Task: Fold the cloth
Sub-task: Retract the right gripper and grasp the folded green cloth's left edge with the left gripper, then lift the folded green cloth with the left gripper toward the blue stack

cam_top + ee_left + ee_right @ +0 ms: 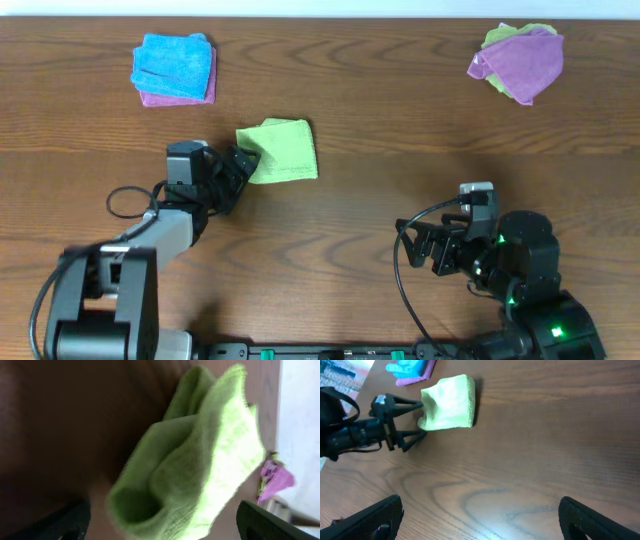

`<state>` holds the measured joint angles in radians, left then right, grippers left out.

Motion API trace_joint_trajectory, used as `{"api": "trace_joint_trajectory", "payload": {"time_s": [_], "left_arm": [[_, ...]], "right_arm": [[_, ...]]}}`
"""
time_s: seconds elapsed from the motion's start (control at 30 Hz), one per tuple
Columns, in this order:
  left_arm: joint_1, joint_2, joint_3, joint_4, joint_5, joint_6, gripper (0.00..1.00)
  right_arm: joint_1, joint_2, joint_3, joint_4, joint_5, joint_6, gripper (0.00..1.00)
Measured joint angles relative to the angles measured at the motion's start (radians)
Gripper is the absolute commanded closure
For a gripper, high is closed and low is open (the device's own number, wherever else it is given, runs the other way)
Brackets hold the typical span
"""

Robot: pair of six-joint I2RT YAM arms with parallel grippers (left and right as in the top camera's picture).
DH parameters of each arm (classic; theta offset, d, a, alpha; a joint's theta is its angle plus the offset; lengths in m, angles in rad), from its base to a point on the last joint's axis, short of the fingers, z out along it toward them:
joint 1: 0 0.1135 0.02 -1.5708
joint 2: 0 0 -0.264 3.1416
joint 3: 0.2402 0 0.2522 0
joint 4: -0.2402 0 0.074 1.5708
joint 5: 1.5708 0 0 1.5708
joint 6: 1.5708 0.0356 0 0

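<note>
The lime-green cloth point(280, 150) lies folded into a small thick rectangle on the wooden table, left of centre. My left gripper point(240, 165) is open at the cloth's left edge, its fingers spread on either side of the folded edge. In the left wrist view the cloth point(200, 460) fills part of the frame, bunched between the wide-apart fingers point(160, 520). The right wrist view shows the cloth point(447, 402) with the left gripper point(417, 420) open against it. My right gripper point(425, 245) is open and empty over bare table point(480, 515), well right of the cloth.
A bright blue cloth point(172, 62) lies on a purple one at the far left. A purple cloth point(520, 60) lies over a light green one at the far right. The table's far edge meets a white wall.
</note>
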<state>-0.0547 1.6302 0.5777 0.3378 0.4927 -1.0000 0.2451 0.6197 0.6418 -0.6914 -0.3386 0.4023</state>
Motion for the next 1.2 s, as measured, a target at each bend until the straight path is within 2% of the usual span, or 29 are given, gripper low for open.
{"api": "trace_joint_trajectory", "payload": {"time_s": [0.5, 0.6, 0.77, 0.8, 0.83, 0.9, 1.0, 1.2], "left_arm": [[-0.056, 0.121, 0.021, 0.221, -0.003, -0.099, 0.05], [-0.072, 0.160, 0.032, 0.282, -0.003, -0.119, 0.02], [-0.080, 0.232, 0.044, 0.393, -0.003, -0.143, 0.26], [-0.080, 0.249, 0.044, 0.415, -0.003, -0.141, 0.73], [-0.080, 0.262, 0.044, 0.435, -0.003, -0.146, 0.81], [-0.080, 0.289, 0.037, 0.448, -0.012, -0.145, 0.82], [-0.080, 0.312, 0.026, 0.468, -0.026, -0.137, 0.94], [-0.081, 0.319, 0.022, 0.485, -0.030, -0.137, 0.94]], "right_arm": [[0.000, 0.000, 0.000, 0.000, -0.002, 0.000, 0.01], [0.000, 0.000, 0.000, 0.000, -0.002, 0.000, 0.01], [0.000, 0.000, 0.000, 0.000, -0.002, 0.000, 0.01], [0.000, 0.000, 0.000, 0.000, -0.002, 0.000, 0.01], [0.000, 0.000, -0.001, 0.000, -0.002, 0.000, 0.01], [0.000, 0.000, -0.001, 0.000, -0.003, 0.000, 0.01], [0.000, 0.000, -0.001, 0.000, -0.002, 0.000, 0.01], [0.000, 0.000, -0.001, 0.000, -0.002, 0.000, 0.01]]}}
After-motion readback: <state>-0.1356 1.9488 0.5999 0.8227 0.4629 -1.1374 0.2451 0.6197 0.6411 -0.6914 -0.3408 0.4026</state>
